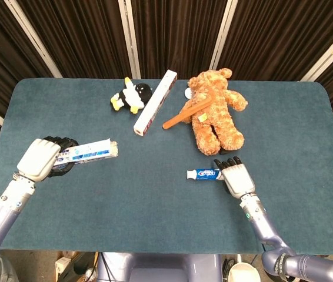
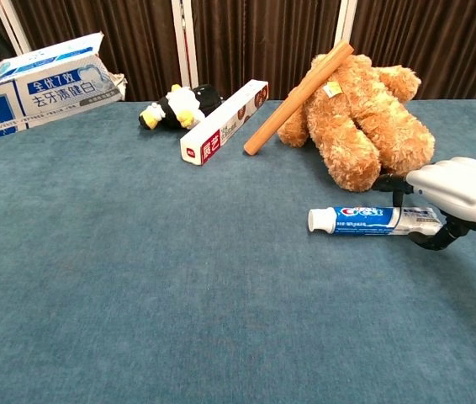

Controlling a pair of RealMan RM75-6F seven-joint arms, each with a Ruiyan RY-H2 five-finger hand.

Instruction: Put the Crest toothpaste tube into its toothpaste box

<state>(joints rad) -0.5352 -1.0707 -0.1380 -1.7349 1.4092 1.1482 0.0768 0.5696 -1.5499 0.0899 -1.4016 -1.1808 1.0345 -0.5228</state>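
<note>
The Crest toothpaste tube [image 1: 203, 174] [image 2: 362, 219] lies flat on the blue table, white cap pointing left. My right hand [image 1: 236, 178] [image 2: 457, 191] sits over the tube's tail end, fingers stretched across it and the thumb curled at the near side; the tube still rests on the cloth. At the left, my left hand [image 1: 39, 159] grips the blue-and-white toothpaste box [image 1: 90, 151] [image 2: 43, 86] by one end and holds it above the table. The box's free end points right, toward the table's middle.
A brown teddy bear [image 1: 216, 117] [image 2: 364, 118] lies just behind the tube, with a wooden stick [image 1: 184, 113] leaning on it. A long red-and-white box [image 1: 155, 101] and a penguin plush [image 1: 131, 96] sit at the back centre.
</note>
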